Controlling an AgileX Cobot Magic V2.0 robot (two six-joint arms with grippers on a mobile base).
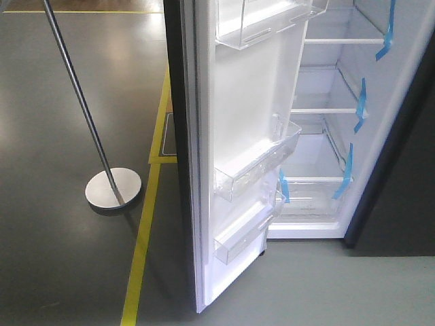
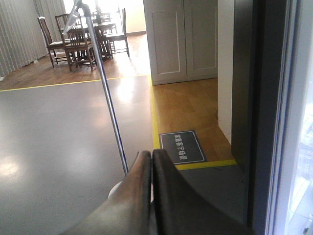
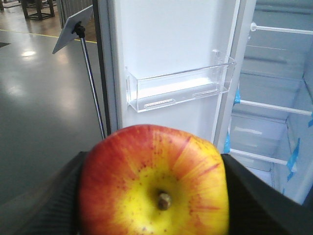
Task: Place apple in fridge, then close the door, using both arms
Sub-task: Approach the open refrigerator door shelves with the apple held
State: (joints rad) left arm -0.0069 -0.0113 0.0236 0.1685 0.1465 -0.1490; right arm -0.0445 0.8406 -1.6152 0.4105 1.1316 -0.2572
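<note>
Your right gripper (image 3: pixel 154 196) pinches the apple (image 3: pixel 154 178) between both fingers, stem dip toward the camera, facing the open door (image 1: pixel 238 129) and its clear bin (image 3: pixel 178 90). Your left gripper (image 2: pixel 151 164) is pressed together, empty, near the door's dark outer face. The fridge (image 1: pixel 319 156) stands open.

One apple (image 3: pixel 154 181), one fridge (image 1: pixel 325 157), three door bins (image 1: pixel 258 161).

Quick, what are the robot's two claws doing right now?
The left gripper is shut, holding nothing.
The right gripper is shut on the apple.
</note>
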